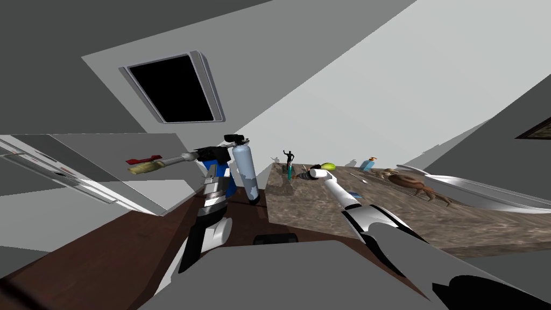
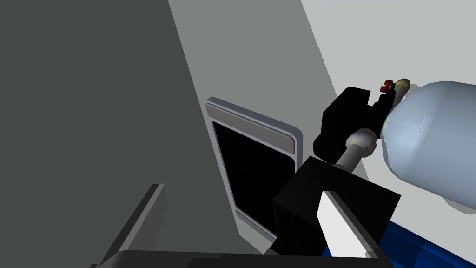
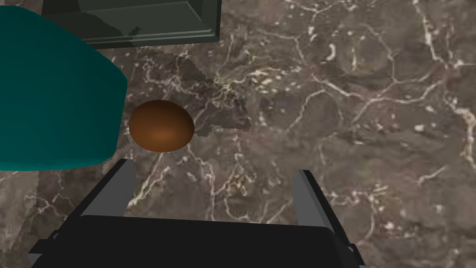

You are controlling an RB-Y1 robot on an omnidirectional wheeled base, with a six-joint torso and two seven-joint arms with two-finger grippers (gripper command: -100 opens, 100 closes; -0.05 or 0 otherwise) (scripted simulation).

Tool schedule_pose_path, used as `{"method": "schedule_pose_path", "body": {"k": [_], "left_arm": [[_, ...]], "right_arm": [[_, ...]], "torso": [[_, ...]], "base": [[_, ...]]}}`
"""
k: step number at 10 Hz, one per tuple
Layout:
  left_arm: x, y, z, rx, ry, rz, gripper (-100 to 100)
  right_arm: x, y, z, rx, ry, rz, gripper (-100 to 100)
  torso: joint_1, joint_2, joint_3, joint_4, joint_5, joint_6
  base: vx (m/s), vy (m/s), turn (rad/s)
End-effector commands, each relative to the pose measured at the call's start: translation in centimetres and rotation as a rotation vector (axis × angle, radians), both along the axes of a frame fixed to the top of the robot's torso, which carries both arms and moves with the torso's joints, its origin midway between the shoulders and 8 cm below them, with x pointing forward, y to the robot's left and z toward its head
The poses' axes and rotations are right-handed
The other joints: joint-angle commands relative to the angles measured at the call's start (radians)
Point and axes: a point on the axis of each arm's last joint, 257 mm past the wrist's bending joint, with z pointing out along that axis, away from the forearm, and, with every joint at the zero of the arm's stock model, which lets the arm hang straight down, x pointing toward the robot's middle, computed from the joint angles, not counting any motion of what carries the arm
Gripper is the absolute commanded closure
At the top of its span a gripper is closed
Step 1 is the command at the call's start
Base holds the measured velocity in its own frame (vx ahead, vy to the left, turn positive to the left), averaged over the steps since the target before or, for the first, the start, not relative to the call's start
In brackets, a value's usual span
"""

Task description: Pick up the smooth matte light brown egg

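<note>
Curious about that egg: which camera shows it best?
Right wrist view: the brown egg lies on the marbled counter, just beyond the open right pincer. In the head view it is too small to tell; the left wrist view faces a wall.

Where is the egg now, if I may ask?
Right wrist view: the egg lies on the marble counter, beside a teal object, beyond the open right gripper.

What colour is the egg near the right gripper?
The egg is plain reddish brown, with no pattern. It shows best in the right wrist view.
</note>
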Motion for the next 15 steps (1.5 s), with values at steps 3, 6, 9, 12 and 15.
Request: {"method": "schedule_pose_path", "body": {"k": [3,6,9,12,15], "left_arm": [[0.0,0.0,0.0,0.0,0.0,0.0,0],[0.0,0.0,0.0,0.0,0.0,0.0,0],[0.0,0.0,0.0,0.0,0.0,0.0,0],[0.0,0.0,0.0,0.0,0.0,0.0,0],[0.0,0.0,0.0,0.0,0.0,0.0,0]], "right_arm": [[-0.9,-0.3,-0.8,0.075,0.084,-0.08,-100],[-2.0,-0.8,-1.3,0.149,0.174,-0.166,-100],[-2.9,-1.3,-1.4,0.204,0.243,-0.238,-100],[-3.7,-1.7,-1.3,0.254,0.304,-0.304,-100],[-3.1,-1.6,-1.8,0.25,0.29,-0.316,-100]], "torso": [[0.001,-0.001,-0.001,0.0,0.0,0.0],[0.0,0.0,0.0,0.0,0.0,0.0],[0.002,-0.001,-0.001,0.0,0.0,0.0],[0.002,-0.001,-0.001,0.0,0.001,0.0],[-0.001,0.003,0.001,0.0,0.0,0.0]], "base": [[0.064,0.043,-0.017],[0.058,0.041,-0.013],[0.065,0.061,-0.01],[0.067,0.074,0.007],[0.0,0.002,0.055]]}}
